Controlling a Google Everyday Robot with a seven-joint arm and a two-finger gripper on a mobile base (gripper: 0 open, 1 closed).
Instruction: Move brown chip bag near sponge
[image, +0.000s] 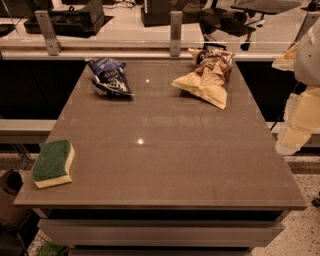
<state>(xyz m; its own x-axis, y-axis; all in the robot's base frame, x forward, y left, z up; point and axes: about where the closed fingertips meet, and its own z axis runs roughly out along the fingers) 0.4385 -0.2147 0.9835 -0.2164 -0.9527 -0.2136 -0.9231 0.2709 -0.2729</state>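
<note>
The brown chip bag (207, 75) lies well apart from the sponge (52, 164), which sits nearest, green side up, at the front-left corner of the table (165, 170). Farther back, the gripper (294, 136) hangs off the table's right edge, touching nothing; it is wide open. At the far edge, the blue-and-white chip bag (110, 77) lies left and the brown one right.

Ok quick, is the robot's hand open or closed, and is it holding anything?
Gripper: beside the table's right edge, apart from the brown chip bag; it is open, holding nothing.
</note>
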